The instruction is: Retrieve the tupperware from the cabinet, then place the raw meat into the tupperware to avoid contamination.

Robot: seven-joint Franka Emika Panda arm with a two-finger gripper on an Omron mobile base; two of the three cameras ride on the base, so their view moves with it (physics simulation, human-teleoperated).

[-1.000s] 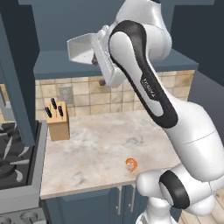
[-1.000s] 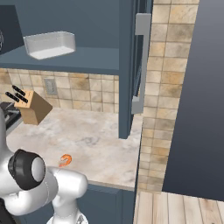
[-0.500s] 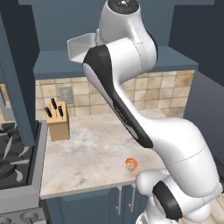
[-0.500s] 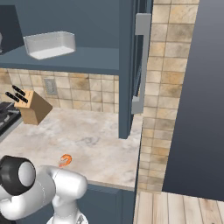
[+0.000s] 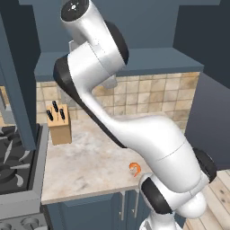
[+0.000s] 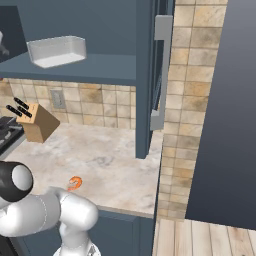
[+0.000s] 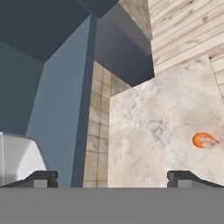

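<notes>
Shallow white rectangular tupperware (image 6: 56, 51): you see one, empty, on open dark blue-grey cabinet (image 6: 142, 75) shelf. One small orange curled shrimp (image 6: 74, 183) lies on marble tabletop (image 6: 115, 165). Your jaws stand wide open, holding nothing.

White tupperware (image 6: 56, 51) on cabinet (image 6: 145, 75) shelf; shrimp (image 6: 75, 183) on counter.

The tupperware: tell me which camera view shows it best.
The right base view: the tupperware sits whole and unobstructed on the open cabinet shelf. The left base view shows just a sliver beside the arm, and the hand view catches one white corner at its left edge.
</notes>
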